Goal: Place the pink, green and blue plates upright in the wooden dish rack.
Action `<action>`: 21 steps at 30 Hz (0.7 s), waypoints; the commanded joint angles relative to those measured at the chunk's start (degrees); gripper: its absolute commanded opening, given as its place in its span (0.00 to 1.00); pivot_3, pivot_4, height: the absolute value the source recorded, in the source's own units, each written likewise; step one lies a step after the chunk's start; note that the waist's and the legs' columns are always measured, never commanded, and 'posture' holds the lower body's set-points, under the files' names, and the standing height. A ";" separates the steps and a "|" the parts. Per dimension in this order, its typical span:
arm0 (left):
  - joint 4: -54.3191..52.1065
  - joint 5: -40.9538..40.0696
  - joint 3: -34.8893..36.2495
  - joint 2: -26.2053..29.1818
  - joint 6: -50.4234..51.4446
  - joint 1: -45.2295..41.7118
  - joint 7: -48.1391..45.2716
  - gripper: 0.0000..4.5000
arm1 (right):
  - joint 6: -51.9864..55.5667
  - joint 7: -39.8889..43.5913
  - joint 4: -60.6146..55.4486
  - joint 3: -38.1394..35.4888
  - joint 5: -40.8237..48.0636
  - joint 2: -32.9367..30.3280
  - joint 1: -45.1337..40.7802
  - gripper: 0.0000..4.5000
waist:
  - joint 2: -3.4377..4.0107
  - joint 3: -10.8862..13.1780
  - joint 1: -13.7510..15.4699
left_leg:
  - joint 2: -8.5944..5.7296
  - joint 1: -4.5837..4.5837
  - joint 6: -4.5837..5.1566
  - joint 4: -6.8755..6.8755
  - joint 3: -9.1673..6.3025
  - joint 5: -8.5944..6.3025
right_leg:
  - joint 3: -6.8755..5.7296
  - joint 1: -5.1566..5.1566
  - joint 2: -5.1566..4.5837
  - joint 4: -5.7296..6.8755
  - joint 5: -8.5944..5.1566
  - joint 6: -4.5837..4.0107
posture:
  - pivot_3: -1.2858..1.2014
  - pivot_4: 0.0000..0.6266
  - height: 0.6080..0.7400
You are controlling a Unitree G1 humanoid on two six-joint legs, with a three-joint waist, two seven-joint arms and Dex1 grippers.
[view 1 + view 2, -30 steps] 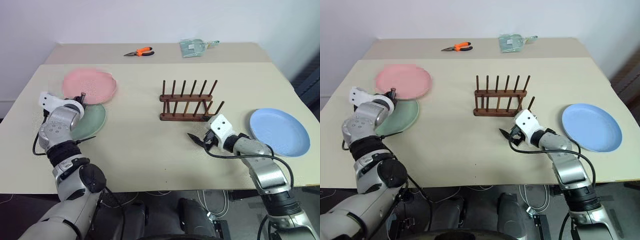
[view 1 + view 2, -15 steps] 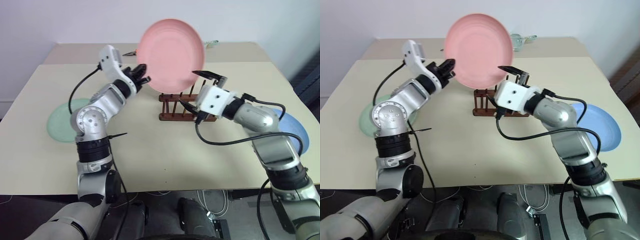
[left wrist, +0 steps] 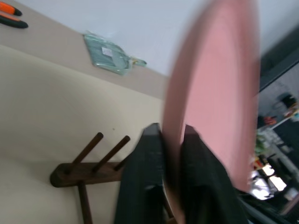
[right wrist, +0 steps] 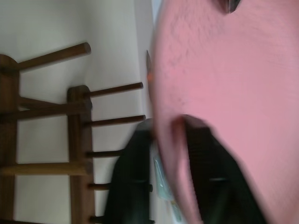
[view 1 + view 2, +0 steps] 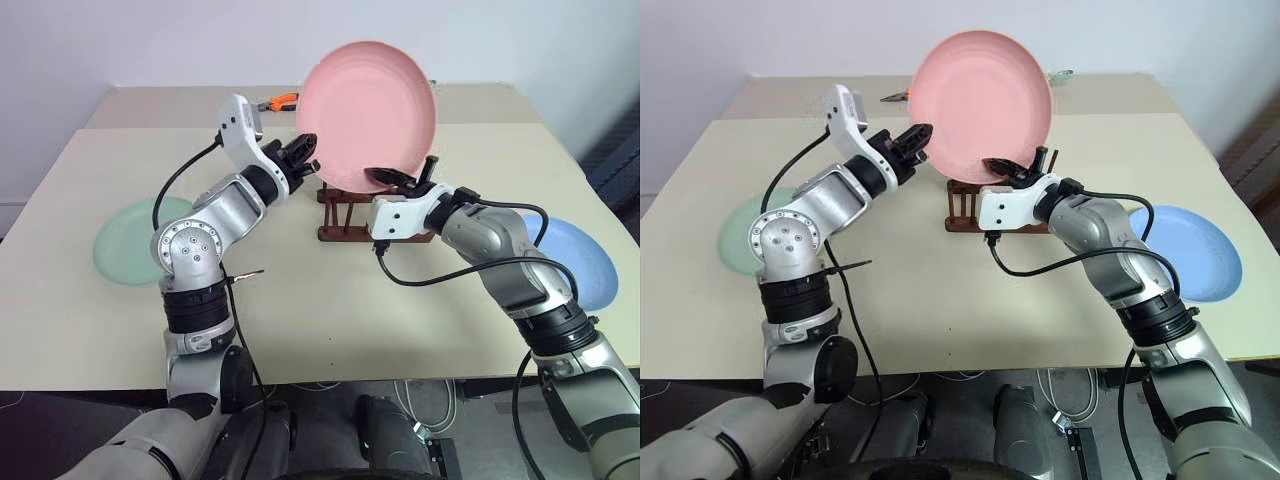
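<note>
Head stereo pair: high, facing forward-down over the table; wrist cameras: close along each gripper's fingers, both sharing the pink plate.

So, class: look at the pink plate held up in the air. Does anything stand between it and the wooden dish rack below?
Nothing visible does. The pink plate hangs upright just above the wooden dish rack, gripped at its rim by the left pincer and right pincer; the rack's slots hold nothing.

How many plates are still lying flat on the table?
2: the green plate at the table's left side and the blue plate at its right. The pink plate is held upright above the rack.
</note>
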 commanded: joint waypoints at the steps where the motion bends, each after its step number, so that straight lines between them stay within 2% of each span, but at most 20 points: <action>1: -2.77 -6.94 3.21 -1.82 -2.05 -2.15 0.10 0.47 | -1.12 -2.07 -0.13 -2.28 -1.86 -1.04 -1.32 0.00 | 0.01 0.02 0.10 | 0.00 0.00 0.00 0.01 0.01 0.00 | 0.01 0.00 -0.01 0.00 0.00 0.00 | 0.52 0.24 1.00; 2: -2.42 -8.06 4.07 -2.23 -2.63 -2.56 0.80 0.58 | -1.49 -2.34 -0.18 -2.48 -2.10 -1.05 -1.31 0.00 | -0.01 0.03 0.16 | -0.01 0.00 0.00 0.02 0.00 0.00 | 0.01 0.02 -0.01 -0.02 0.00 0.00 | 0.52 0.24 1.00; 4: -0.51 -4.60 4.11 0.82 -5.19 -2.71 -0.57 0.79 | -1.05 -2.59 -1.52 -4.60 -0.34 -0.88 -0.81 0.00 | -0.02 0.04 0.12 | -0.01 0.00 0.00 0.02 0.00 0.00 | 0.01 0.03 -0.01 -0.04 0.00 0.00 | 0.52 0.24 1.00; 7: 1.12 5.05 -0.39 9.11 -10.92 -0.21 -7.21 0.79 | 3.48 -0.70 -5.52 -10.94 9.04 1.33 1.53 0.00 | 0.03 0.03 -0.24 | 0.00 0.05 -0.01 -0.04 0.04 0.00 | 0.04 0.01 0.02 -0.02 0.00 -0.01 | 0.52 0.24 1.00; 10: 2.68 12.56 -5.70 15.96 -16.34 4.32 -14.36 0.79 | 15.26 3.57 -11.88 -18.47 24.16 5.99 3.77 0.00 | 0.07 0.03 -0.21 | 0.05 0.11 -0.02 -0.16 0.08 0.01 | 0.11 0.01 0.08 -0.04 0.01 -0.03 | 0.52 0.24 1.00; 12: 1.56 17.51 -11.82 21.84 -21.10 10.75 -24.33 0.79 | 31.81 2.53 -18.97 -28.23 45.13 12.30 3.56 0.00 | 0.06 0.04 -0.12 | 0.05 0.09 0.00 -0.17 0.06 0.01 | 0.12 0.00 0.08 -0.06 0.01 -0.05 | 0.52 0.24 1.00; 14: -0.41 20.52 -17.33 26.45 -25.11 16.84 -34.02 0.79 | 42.80 0.60 -22.91 -35.66 59.10 15.61 3.37 0.00 | 0.12 0.05 -0.15 | 0.08 0.06 0.01 -0.17 0.02 0.00 | 0.12 -0.03 0.08 -0.05 0.02 -0.07 | 0.52 0.24 1.00; 17: -3.15 20.90 -21.67 29.97 -27.95 22.87 -43.93 0.79 | 50.72 -2.39 -24.54 -39.62 66.46 15.87 4.34 0.00 | 0.19 0.11 0.26 | 0.06 -0.02 0.08 -0.20 -0.01 -0.04 | 0.11 -0.08 -0.01 -0.10 -0.10 -0.30 | 0.52 0.24 1.00; 21: -7.21 18.78 -23.98 30.65 -26.94 27.17 -50.60 0.79 | 54.94 -6.39 -23.98 -41.01 70.36 16.10 5.48 0.00 | 0.30 0.16 0.10 | 0.11 -0.04 0.09 -0.20 -0.01 -0.05 | 0.08 -0.09 0.00 -0.17 -0.06 -0.40 | 0.52 0.24 1.00</action>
